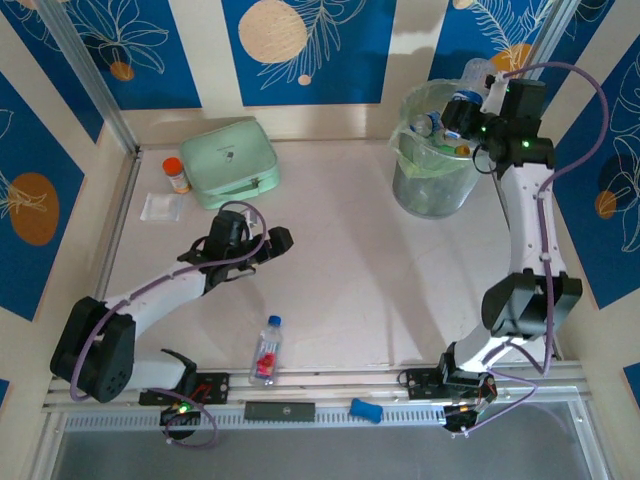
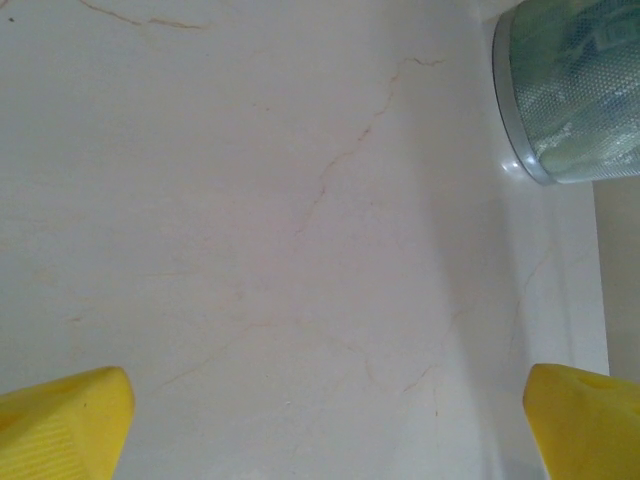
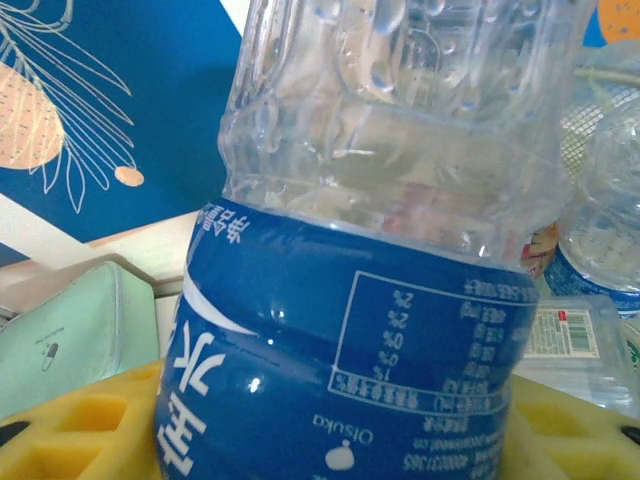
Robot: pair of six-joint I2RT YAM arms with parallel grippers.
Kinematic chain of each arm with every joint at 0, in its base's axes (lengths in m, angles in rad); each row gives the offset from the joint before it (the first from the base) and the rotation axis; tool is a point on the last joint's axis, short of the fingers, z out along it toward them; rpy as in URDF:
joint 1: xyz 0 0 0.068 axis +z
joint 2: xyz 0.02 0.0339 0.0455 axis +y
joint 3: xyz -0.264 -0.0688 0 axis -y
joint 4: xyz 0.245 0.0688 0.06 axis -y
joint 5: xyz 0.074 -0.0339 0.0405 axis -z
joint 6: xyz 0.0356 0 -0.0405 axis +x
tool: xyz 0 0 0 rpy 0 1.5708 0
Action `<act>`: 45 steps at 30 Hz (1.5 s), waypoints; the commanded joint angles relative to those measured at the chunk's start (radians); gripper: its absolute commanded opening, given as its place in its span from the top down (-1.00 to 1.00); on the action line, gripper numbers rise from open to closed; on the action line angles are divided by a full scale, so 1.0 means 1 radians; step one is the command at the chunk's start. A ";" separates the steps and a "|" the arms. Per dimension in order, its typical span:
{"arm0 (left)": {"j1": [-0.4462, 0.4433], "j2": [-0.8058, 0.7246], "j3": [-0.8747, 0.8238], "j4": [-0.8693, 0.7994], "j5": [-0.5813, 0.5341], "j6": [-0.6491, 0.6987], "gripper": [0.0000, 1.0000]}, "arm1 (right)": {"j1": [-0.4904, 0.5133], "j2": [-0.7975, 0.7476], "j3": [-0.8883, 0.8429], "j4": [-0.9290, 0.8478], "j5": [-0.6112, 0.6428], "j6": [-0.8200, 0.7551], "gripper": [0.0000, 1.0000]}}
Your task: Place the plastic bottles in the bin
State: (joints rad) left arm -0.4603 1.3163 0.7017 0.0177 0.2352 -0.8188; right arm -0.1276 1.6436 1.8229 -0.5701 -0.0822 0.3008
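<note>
A blue-labelled bottle is clamped between the yellow pads of the right gripper. The jaws are closed part-way onto its crumpled body, tight enough that it cannot slip. The grip hangs over the open mouth of the bin, apparently so that letting go would drop the bottle among the binned bottles heaped inside. A red-labelled bottle lies on its side on the table near the front rail, well apart from the bin and likely the next pick. The left gripper is spread fully wide and empty over bare tabletop, seemingly kept clear of the drop. The mint-green case and the orange-capped jar sit at the far left, outside the job.
</note>
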 commanded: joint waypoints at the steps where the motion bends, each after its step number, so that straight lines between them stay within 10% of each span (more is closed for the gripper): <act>1: -0.003 0.003 0.038 -0.016 0.028 0.033 -0.99 | 0.013 0.083 0.124 -0.103 -0.085 -0.023 -0.02; 20: -0.005 -0.064 0.005 -0.065 -0.017 0.051 -0.99 | 0.043 0.434 0.534 -0.313 -0.163 0.107 -0.27; 45: -0.005 -0.110 0.068 -0.287 -0.083 0.149 -0.99 | 0.209 0.081 0.219 -0.147 0.147 -0.072 -0.71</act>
State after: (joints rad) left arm -0.4603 1.2366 0.7410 -0.1928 0.1749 -0.7116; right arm 0.0452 1.7863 2.1170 -0.7738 0.0177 0.2821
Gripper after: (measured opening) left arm 0.996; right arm 0.852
